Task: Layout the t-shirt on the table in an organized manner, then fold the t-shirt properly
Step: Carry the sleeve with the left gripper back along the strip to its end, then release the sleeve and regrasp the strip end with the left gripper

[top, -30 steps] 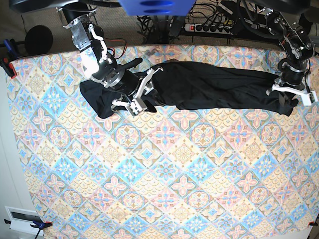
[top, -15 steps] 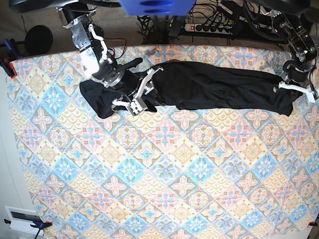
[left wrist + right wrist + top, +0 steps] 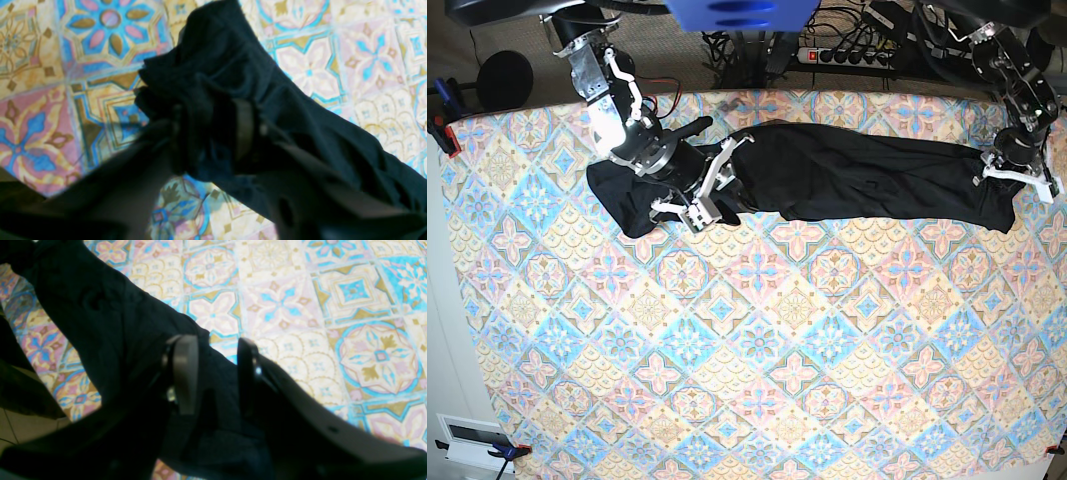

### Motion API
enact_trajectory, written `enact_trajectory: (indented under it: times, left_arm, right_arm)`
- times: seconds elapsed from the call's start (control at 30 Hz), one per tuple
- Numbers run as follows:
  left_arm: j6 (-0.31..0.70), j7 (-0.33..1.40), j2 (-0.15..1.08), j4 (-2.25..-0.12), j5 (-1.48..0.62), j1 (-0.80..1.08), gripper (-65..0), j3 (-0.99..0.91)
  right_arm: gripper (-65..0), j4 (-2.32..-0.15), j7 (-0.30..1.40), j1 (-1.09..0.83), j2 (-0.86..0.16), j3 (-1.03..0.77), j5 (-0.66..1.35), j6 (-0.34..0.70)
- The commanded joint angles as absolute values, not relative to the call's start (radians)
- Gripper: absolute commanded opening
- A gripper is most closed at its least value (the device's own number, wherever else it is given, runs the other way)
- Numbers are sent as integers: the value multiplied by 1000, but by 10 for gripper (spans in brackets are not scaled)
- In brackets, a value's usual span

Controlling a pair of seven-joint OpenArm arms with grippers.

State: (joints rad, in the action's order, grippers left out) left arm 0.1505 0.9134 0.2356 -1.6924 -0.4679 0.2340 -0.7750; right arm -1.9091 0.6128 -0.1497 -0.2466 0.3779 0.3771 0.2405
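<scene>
The black t-shirt point(image 3: 857, 175) lies stretched in a long rumpled band across the far part of the table point(image 3: 757, 330). My right gripper point(image 3: 712, 195) rests over the shirt's left part, fingers spread. In the right wrist view this gripper point(image 3: 215, 373) is open with black t-shirt point(image 3: 100, 306) cloth lying under and between the fingers. My left gripper point(image 3: 1015, 172) is at the shirt's right end. The left wrist view shows that gripper point(image 3: 210, 133) with fingers apart and a bunched t-shirt point(image 3: 227, 50) end lying loosely between them, over the table point(image 3: 333, 50).
A power strip point(image 3: 847, 55) and cables lie behind the far table edge. A black round object point(image 3: 505, 80) and clamps point(image 3: 442, 130) are at the far left corner. A white box point(image 3: 472, 440) is off the near left corner. Patterned cloth point(image 3: 333, 306) spreads in front of the shirt.
My left gripper's jaws have parted and it has drawn slightly toward the far edge, leaving the shirt's right end on the table. The right arm has not moved.
</scene>
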Motion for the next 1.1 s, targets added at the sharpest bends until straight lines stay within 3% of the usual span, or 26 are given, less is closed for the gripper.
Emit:
enact_trajectory:
  times: [0.0, 0.2, 0.43, 0.7, 1.07]
  left_arm:
    - [157, 906, 255, -1715, -481, 236, -409, -779]
    - [160, 1009, 352, -1716, -561, 234, -331, -786]
    - [160, 1038, 521, -1647, -628, 226, -324, -765]
    - [163, 1104, 711, -1402, -707, 147, -323, -573]
    - [163, 981, 717, -1245, -716, 120, -323, -452]
  right_arm:
    - [-457, -1926, 587, -139, -249, 377, 387, 246]
    - [-457, -1926, 588, -143, -249, 377, 387, 246]
    - [-457, -1926, 588, -145, -249, 378, 387, 246]
    - [-457, -1928, 588, -145, -249, 378, 387, 246]
    - [-457, -1936, 587, -147, -249, 375, 387, 246]
